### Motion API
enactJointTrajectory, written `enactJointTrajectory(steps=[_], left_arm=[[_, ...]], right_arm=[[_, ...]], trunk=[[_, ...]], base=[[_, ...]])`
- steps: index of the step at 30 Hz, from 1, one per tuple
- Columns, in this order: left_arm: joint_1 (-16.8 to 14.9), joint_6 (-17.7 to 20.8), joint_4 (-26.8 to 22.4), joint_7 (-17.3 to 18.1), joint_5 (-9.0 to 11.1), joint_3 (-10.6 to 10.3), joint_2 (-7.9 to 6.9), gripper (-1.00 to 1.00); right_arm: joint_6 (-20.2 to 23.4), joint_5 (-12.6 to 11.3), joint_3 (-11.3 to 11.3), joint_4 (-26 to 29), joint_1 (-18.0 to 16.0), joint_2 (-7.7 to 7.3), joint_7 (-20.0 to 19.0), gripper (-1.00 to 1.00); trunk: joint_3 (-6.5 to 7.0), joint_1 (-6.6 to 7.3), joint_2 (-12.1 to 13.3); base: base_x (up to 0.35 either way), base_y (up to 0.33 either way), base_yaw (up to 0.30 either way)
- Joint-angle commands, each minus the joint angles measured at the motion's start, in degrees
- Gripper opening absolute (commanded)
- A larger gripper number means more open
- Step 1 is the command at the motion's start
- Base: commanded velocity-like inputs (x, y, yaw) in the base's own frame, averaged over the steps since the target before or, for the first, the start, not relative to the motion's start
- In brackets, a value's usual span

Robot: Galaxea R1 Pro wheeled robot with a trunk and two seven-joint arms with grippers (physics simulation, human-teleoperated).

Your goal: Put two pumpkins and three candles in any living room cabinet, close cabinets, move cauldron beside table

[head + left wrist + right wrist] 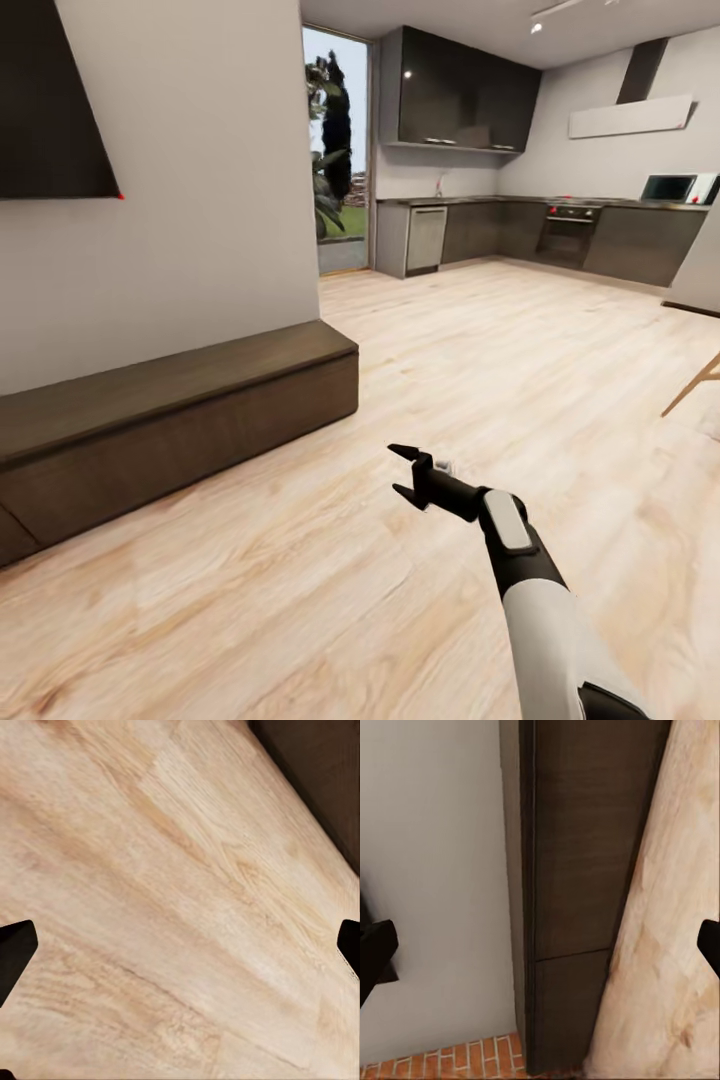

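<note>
Closed dark cabinet [170,420] against the wall, both pincers, right pincer [402,471] included, spread empty.

Even, bright rendered light; a ceiling spot [537,28] glared at one o'clock; wrist views looked soft, shadows faint.

Cabinet [170,420] left along the wall [190,180] — kitchen units [560,235] far behind.
</note>
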State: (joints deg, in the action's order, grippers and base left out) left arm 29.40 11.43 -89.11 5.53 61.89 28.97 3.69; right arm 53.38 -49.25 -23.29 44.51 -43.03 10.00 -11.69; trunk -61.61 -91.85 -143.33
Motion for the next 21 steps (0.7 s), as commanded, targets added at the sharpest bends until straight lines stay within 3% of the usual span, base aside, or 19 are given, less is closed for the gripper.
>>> enactJointTrajectory(steps=[1, 7, 9, 12, 14, 15, 16, 19, 20, 21], left_arm=[[-0.01, 0.00, 0.00, 0.00, 0.00, -0.01, 0.00, 1.00], [-0.04, 0.00, -0.11, 0.15, -0.02, -0.05, 0.00, 1.00], [-0.03, 0.00, -0.15, 0.25, -0.02, -0.06, 0.00, 1.00], [-0.04, 0.00, -0.14, 0.54, -0.02, -0.06, 0.00, 1.00], [-0.05, 0.00, -0.15, 0.67, -0.02, -0.06, 0.00, 1.00], [-0.04, 0.00, -0.12, 0.69, -0.02, -0.06, 0.00, 1.00], [-0.04, 0.00, -0.13, 0.70, -0.02, -0.06, 0.00, 1.00], [-0.03, 0.00, -0.16, 0.74, -0.02, -0.06, 0.00, 1.00], [0.00, 0.00, -0.14, 1.14, -0.04, -0.04, 0.00, 1.00], [0.01, 0.00, -0.12, 1.62, -0.06, -0.02, 0.03, 1.00]], right_arm=[[0.55, -0.45, -0.04, 0.06, 0.05, 0.00, 0.00, 1.00], [2.13, -2.00, 0.00, 7.06, 1.18, 0.00, -0.10, 1.00], [1.43, -2.02, 0.04, 8.57, 2.26, 0.00, -0.16, 1.00], [-2.96, -2.06, 0.12, 10.48, 3.68, 0.00, -0.09, 1.00], [-6.79, -2.17, 0.14, 15.26, 7.02, 0.00, 0.07, 1.00], [-4.83, -3.51, 0.24, 21.97, 11.48, 0.00, 0.25, 1.00], [-2.21, -4.87, 0.26, 25.17, 13.22, 0.00, 0.59, 1.00], [2.07, -7.49, 0.13, 27.03, 14.74, 0.00, 7.23, 1.00], [0.77, -8.24, -0.08, 24.56, 13.03, 0.00, 11.43, 1.00], [-1.39, -8.44, -0.08, 22.63, 12.23, 0.00, 12.54, 1.00]], trunk=[[0.02, 0.00, 0.00], [0.19, 0.00, 0.00], [0.25, 0.00, 0.00], [0.36, 0.00, 0.00], [0.43, 0.00, 0.00], [0.46, 0.00, 0.00], [0.50, 0.00, 0.00], [0.59, 0.00, 0.00], [0.62, 0.00, 0.00], [0.65, 0.00, 0.00]], base=[[0.314, 0.000, 0.281], [0.314, 0.000, 0.278], [0.314, 0.000, 0.273], [0.314, 0.000, 0.272], [0.314, 0.000, 0.272], [0.314, 0.000, 0.272], [0.314, 0.000, 0.272], [0.314, -0.031, 0.272], [0.314, -0.081, 0.272], [0.314, -0.088, 0.272]])
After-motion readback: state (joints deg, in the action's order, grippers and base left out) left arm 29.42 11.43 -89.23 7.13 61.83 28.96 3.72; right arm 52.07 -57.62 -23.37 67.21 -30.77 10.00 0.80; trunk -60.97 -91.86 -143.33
